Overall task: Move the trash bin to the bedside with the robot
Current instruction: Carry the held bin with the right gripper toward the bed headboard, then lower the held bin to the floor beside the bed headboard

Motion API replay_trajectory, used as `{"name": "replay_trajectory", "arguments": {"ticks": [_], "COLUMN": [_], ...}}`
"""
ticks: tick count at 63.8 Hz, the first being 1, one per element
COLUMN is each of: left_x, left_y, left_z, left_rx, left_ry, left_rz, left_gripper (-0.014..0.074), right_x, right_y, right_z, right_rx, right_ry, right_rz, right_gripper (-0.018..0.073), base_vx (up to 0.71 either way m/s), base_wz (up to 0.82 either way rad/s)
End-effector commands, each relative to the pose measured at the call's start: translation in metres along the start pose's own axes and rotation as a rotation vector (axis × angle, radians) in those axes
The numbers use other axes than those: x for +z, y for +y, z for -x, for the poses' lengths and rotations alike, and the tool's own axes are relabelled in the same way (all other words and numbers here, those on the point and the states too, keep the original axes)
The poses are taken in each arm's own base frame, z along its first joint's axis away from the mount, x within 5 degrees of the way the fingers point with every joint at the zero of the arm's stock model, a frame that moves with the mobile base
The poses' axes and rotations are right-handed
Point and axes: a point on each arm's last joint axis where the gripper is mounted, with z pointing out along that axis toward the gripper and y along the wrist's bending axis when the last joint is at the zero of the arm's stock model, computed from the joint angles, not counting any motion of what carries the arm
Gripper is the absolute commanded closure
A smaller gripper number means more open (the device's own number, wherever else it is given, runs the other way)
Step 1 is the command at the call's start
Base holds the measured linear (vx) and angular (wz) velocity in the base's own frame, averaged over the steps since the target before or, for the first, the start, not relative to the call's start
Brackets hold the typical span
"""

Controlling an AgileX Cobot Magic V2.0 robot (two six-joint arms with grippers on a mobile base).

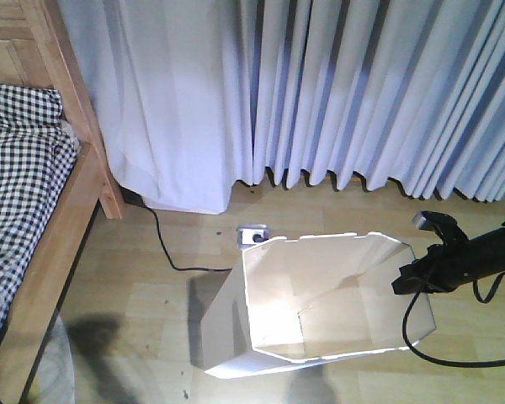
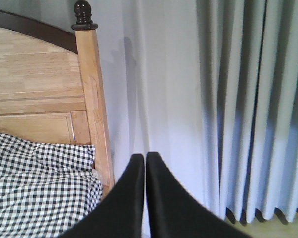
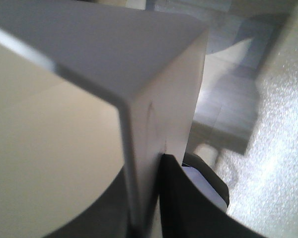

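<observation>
Two arms, one working: your right gripper (image 1: 408, 280) pinches the right rim of the trash bin (image 1: 320, 303), which is held up off the floor (image 1: 143, 244) well apart from the bed (image 1: 42, 252) at left. Your left gripper (image 2: 145, 163) is pressed together, empty. The carry looks barely begun. Next, draw it leftward gently, since the wall is thin. The mouth faces up toward the camera, with the long axis near upright and seemingly tipped a little.

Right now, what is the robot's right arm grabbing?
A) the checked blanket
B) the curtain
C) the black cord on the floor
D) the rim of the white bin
D: the right end effector is clamped on the rim of the white bin, with the bin's thin wall pinched inside it.
</observation>
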Motion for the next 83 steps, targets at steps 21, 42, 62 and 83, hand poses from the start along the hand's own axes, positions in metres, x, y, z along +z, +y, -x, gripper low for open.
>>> {"name": "replay_trajectory", "arguments": {"ticks": [21,42,62,83], "left_x": [-0.0003,-0.0003,-0.0003,-0.0003], "left_y": [-0.0005,-0.0005,-0.0005,-0.0005], "left_z": [0.0032,0.0032,0.0032,0.0032], "left_rx": [-0.023,-0.023,-0.023,-0.023], "left_ry": [-0.07,-0.07,-0.07,-0.07], "left_rz": [-0.007,-0.007,-0.007,-0.007], "left_gripper": [0.0603,0.0603,0.0603,0.0603], "right_x": [-0.0243,-0.0242,-0.0242,-0.0242], "right_y": [0.0275,0.0274,0.0274,0.0274], "right_z": [0.0192,0.0192,0.0192,0.0192], "right_rx": [0.0,0.0,0.0,0.0], "right_ry": [-0.093,-0.094,-0.094,-0.094], "right_rz": [0.206,0.205,0.205,0.205], "right_gripper": [0.0563,0.0563,0.0563,0.0563], "base_vx": [0.19,0.17,0.15,0.09], "base_wz": [-0.02,-0.06,0.0,0.02]}}
